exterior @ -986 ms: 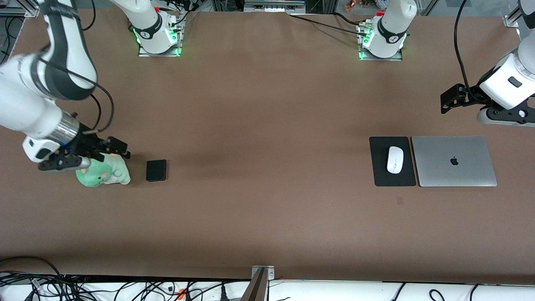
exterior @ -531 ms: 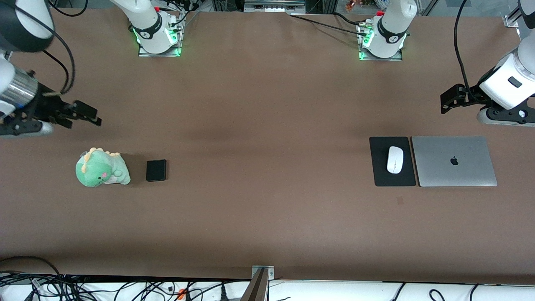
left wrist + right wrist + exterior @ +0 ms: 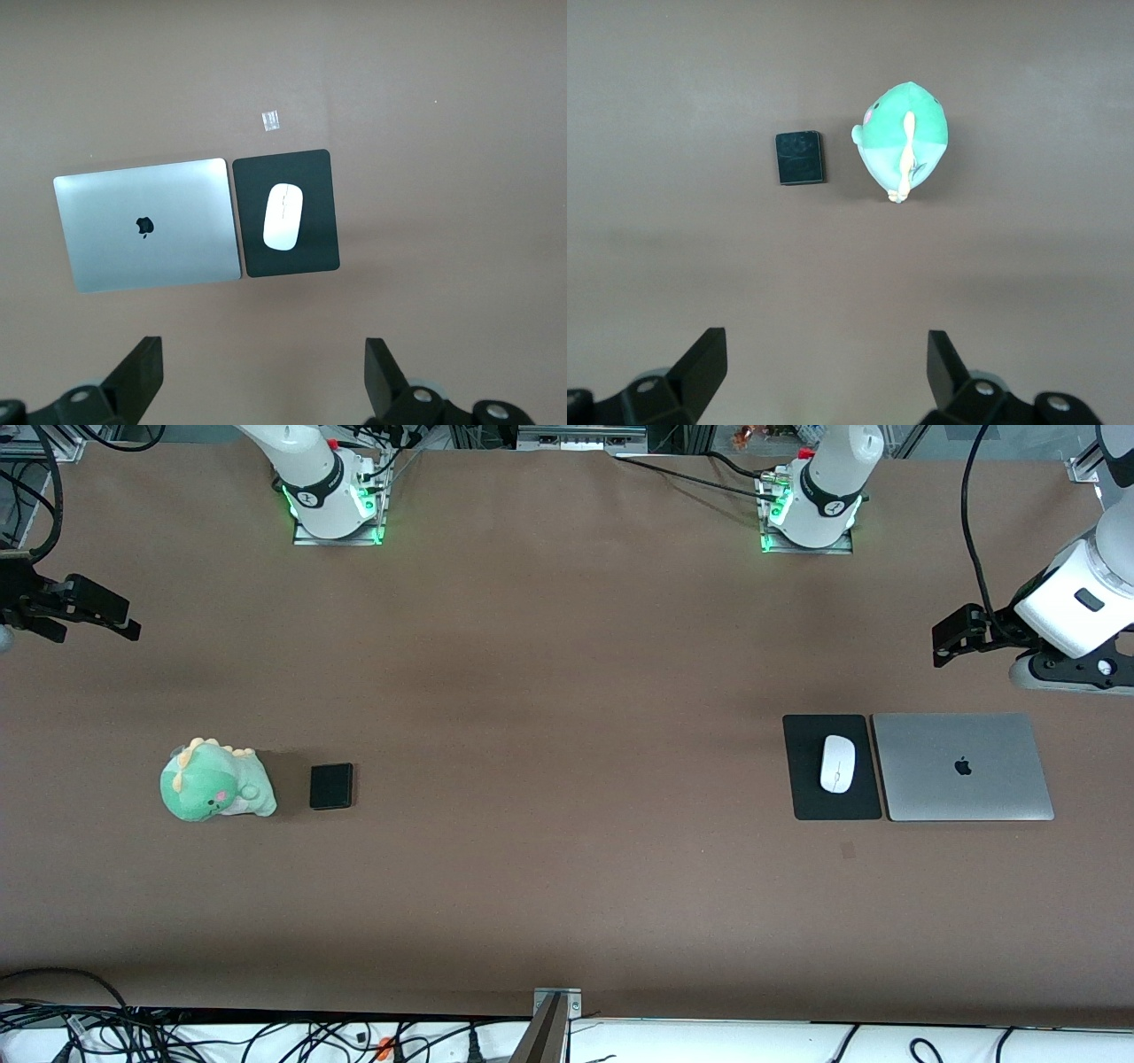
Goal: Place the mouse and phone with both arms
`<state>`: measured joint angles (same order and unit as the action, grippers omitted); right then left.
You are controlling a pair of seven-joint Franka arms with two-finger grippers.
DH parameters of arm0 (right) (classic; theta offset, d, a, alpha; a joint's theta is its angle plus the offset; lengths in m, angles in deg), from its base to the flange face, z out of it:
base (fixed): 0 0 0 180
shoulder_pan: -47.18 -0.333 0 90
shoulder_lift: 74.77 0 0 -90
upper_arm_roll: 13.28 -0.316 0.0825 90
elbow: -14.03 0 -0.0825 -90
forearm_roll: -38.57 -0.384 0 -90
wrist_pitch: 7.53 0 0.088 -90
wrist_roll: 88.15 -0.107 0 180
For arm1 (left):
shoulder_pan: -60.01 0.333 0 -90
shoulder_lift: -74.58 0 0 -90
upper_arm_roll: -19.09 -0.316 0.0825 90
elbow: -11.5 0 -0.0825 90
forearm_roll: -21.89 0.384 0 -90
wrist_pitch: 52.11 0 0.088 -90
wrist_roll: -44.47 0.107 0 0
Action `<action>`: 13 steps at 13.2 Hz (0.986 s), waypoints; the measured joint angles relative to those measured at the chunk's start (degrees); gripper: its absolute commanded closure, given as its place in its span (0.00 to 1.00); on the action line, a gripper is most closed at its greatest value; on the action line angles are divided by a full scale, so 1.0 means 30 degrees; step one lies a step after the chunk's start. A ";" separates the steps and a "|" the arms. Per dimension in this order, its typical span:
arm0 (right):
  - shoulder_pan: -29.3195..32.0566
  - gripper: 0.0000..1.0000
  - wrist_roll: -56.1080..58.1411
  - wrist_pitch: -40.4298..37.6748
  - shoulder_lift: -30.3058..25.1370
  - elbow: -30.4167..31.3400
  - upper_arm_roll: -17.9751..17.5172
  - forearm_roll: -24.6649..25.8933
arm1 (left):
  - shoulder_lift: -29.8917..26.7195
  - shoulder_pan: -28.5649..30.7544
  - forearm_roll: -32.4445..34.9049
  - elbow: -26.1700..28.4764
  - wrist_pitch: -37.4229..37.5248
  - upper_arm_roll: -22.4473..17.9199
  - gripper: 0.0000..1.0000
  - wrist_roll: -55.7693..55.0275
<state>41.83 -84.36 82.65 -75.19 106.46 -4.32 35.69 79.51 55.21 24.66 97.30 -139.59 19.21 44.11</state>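
The white mouse (image 3: 837,763) lies on a black mouse pad (image 3: 806,797) toward the left arm's end of the table; it also shows in the left wrist view (image 3: 283,217). The black phone (image 3: 331,786) lies flat beside a green plush toward the right arm's end; it also shows in the right wrist view (image 3: 800,158). My left gripper (image 3: 944,642) is open and empty, up in the air over bare table by the pad and laptop. My right gripper (image 3: 111,620) is open and empty, high over the table's edge, apart from the phone.
A closed silver laptop (image 3: 963,766) lies next to the mouse pad. A green dinosaur plush (image 3: 214,783) sits beside the phone. The arm bases (image 3: 332,500) stand along the table's edge farthest from the front camera. Cables hang along the nearest edge.
My right gripper has risen from over the plush and drawn back toward the table's edge at the right arm's end. The left arm has hardly moved. Phone, mouse and plush stay put.
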 measured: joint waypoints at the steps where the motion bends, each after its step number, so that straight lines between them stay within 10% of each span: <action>1: -0.0001 0.00 -0.0132 -0.0019 0.0051 -0.0124 -0.0080 0.0023 | 0.0003 0.0000 0.0000 0.0000 -0.0005 0.0004 0.00 0.0000; 13: -0.0269 0.00 -0.0281 -0.0583 0.2220 -0.3579 -0.0327 0.0608 | 0.0068 -0.0025 0.0000 -0.0001 -0.0024 0.0018 0.00 0.0000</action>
<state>41.03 -85.21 80.91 -68.53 95.72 -5.30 37.51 79.72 55.13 24.66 97.30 -139.66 19.26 44.11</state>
